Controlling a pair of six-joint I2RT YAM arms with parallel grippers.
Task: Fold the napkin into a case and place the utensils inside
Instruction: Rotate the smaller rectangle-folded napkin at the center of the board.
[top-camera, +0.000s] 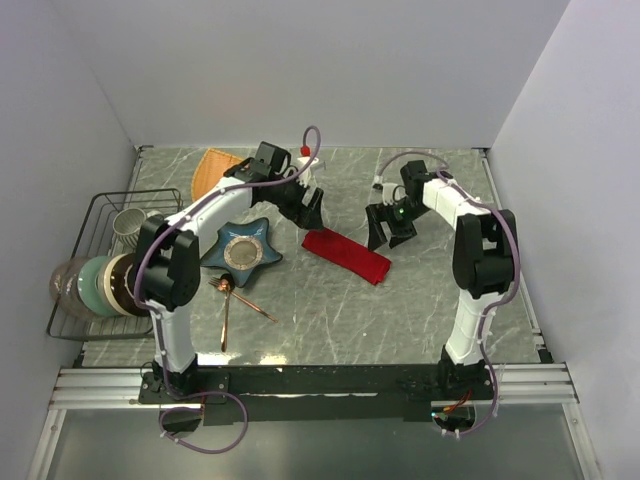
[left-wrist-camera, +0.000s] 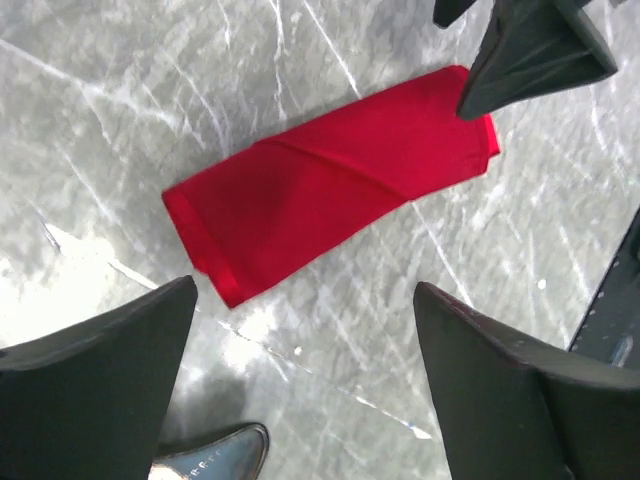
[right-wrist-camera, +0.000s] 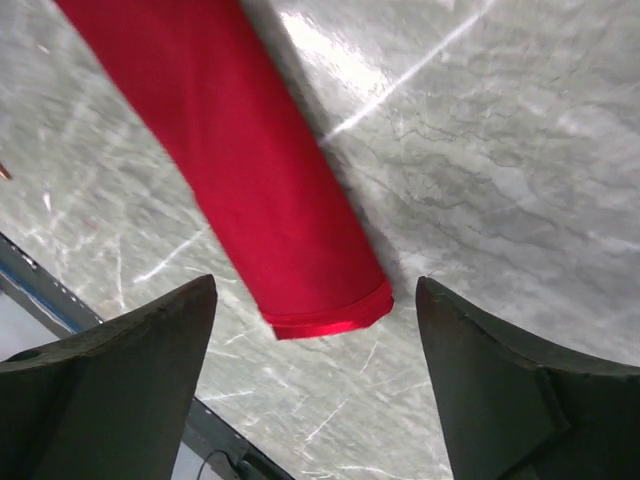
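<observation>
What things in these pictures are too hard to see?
- utensils, top view: too small to count or tell spoon from fork.
- napkin, right wrist view: far end cut off by the top edge.
- orange plate, top view: partly hidden behind the left arm.

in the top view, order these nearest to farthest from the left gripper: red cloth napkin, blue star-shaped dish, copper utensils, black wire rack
From the left gripper:
1. red cloth napkin, folded, just below its fingertips at table centre
2. blue star-shaped dish, to its left
3. copper utensils, left, nearer the arm bases
4. black wire rack, far left edge
</observation>
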